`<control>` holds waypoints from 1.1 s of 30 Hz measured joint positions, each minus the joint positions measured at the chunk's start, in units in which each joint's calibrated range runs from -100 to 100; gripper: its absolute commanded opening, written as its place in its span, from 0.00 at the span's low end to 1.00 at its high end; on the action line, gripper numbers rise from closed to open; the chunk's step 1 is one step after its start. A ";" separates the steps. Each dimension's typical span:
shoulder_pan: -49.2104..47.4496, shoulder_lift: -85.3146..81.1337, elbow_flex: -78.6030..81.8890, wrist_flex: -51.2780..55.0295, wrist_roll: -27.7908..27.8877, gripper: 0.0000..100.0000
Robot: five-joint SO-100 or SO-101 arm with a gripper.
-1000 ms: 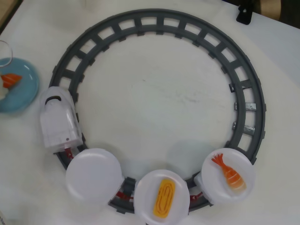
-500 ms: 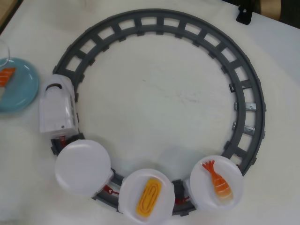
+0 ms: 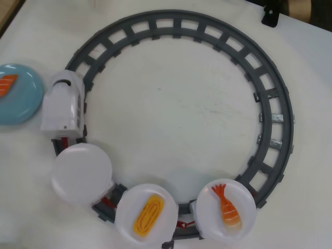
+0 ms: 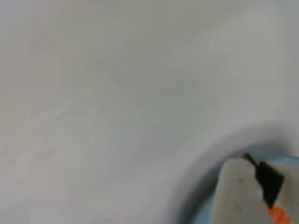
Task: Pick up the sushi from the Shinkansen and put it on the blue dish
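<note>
The sushi (image 3: 8, 84), an orange slab with white stripes, lies on the blue dish (image 3: 23, 101) at the left edge of the overhead view. The white Shinkansen (image 3: 62, 106) stands on the left of the grey track and pulls three round white plates. The first plate (image 3: 82, 173) is bare. My gripper is out of the overhead view. The blurred wrist view shows two pale fingers (image 4: 238, 186) with dark tips at the lower right. Beside them are a bit of orange (image 4: 280, 215) and a sliver of blue. Whether the gripper (image 4: 254, 175) is open or shut does not show.
The grey ring track (image 3: 270, 104) fills most of the table. A yellow egg piece (image 3: 147, 213) and an orange shrimp piece (image 3: 226, 209) ride on the second and third plates at the bottom. A black clamp (image 3: 270, 15) sits at the top right.
The train has run up the left side of the track, and its plates have followed leftward. The pale gripper edge over the dish has left the overhead view. The sushi stays on the dish.
</note>
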 measured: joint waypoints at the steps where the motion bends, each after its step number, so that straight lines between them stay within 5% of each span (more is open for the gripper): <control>1: 0.00 -2.78 3.29 -0.25 0.00 0.03; 21: -1.96 -56.18 31.66 7.65 -0.10 0.03; 33: -7.11 -60.40 33.12 8.24 0.05 0.03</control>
